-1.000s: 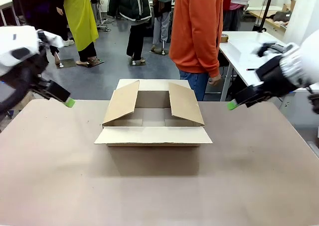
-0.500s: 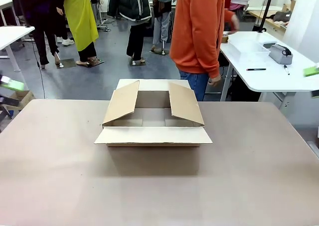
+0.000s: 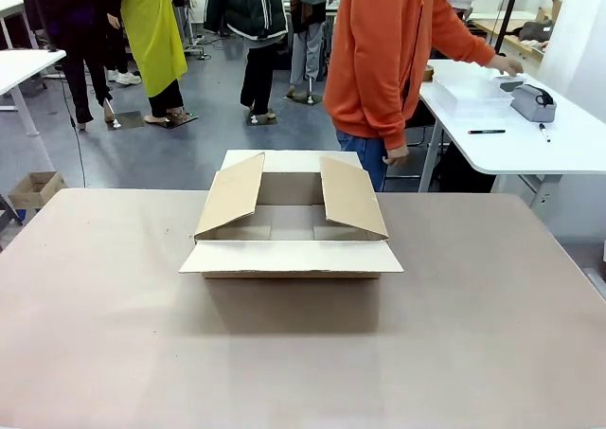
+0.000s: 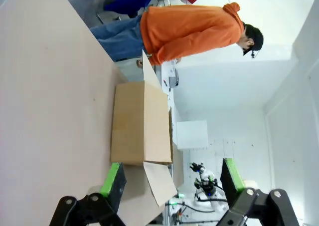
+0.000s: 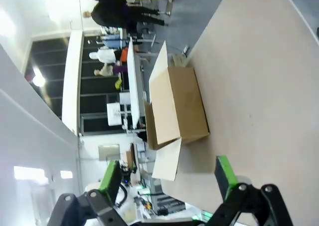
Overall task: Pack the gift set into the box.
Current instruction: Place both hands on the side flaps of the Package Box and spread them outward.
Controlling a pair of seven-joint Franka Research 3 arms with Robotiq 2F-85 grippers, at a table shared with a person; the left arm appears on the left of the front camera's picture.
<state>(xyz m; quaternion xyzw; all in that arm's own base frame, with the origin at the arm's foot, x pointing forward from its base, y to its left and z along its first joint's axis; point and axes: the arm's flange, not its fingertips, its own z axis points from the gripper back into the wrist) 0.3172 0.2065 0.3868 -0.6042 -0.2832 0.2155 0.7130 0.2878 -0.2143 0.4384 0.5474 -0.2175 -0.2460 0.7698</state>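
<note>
Well inside table edges: box.

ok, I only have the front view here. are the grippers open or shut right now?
Observer: In the left wrist view, the left gripper is open and holds nothing.
Operator: and the right one?
Observer: In the right wrist view, the right gripper is open too, with nothing in it.
Operator: what are they pointed at?
Observer: Each wrist camera looks along the table at a side wall of the box, and its flaps stand open.
</note>
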